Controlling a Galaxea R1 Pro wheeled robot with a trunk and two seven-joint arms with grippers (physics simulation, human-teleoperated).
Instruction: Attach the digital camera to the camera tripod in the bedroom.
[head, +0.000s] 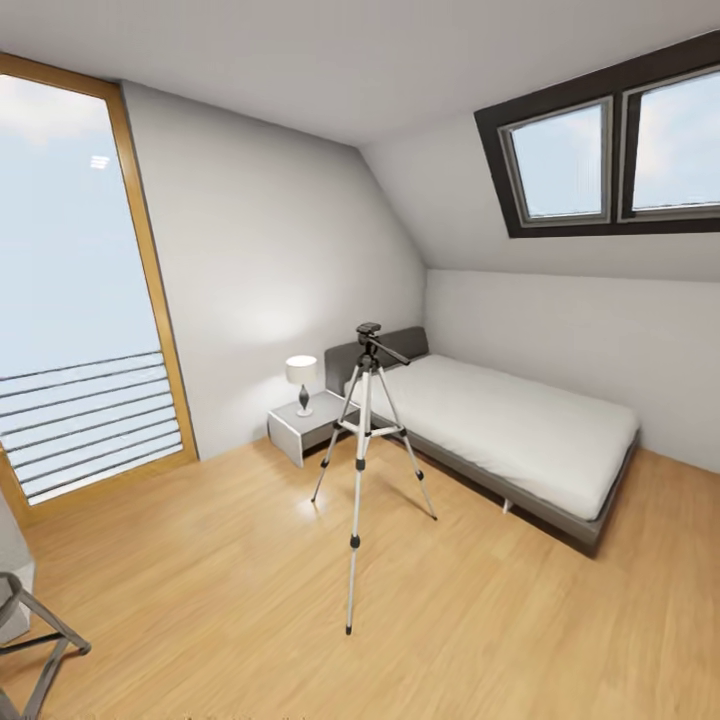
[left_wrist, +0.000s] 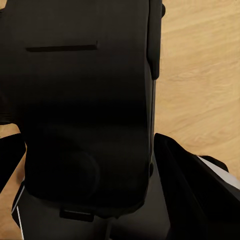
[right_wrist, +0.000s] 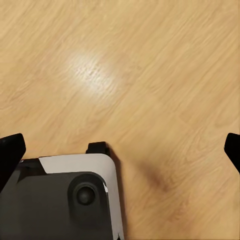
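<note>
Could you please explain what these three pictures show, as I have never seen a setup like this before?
They are simulator renders from a wheeled robot with two arms, each ending in two-fingered jaws. The large picture comes from a camera on its head and looks into an attic bedroom. A camera tripod stands on the wooden floor in front of a low grey bed, with a table lamp on a bedside table and a skylight above.

The other two pictures come from cameras on the wrists, looking along the jaws. In the left wrist view a black boxy thing, apparently the digital camera, sits between the left jaws, which seem closed on it. In the right wrist view the right jaws are spread wide and hold nothing. Below them are floor and part of the robot's base.
</note>
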